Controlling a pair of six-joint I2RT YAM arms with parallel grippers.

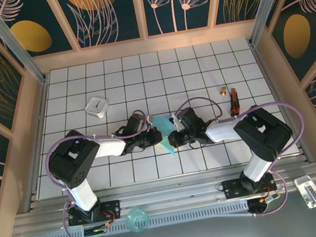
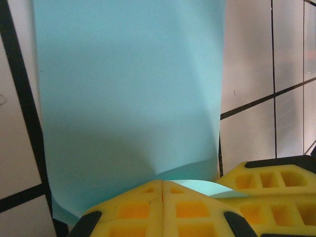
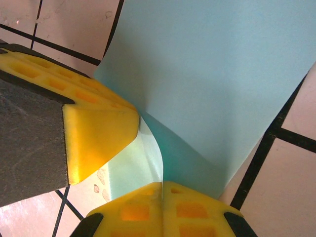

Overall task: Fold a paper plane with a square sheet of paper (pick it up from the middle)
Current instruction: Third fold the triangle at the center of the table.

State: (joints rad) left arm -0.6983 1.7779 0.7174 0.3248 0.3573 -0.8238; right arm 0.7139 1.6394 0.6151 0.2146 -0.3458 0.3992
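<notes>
step: mid-fold, we reckon | paper (image 2: 128, 98) sits bowed up between the arms, mid-table | left gripper (image 2: 163, 190) and right gripper (image 3: 163, 190) both pinched shut on it, tips close together | next: we'd line up edges, then press a crease

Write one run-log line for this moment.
left end effector: shut on paper | right end effector: shut on paper | paper: bent between both
</notes>
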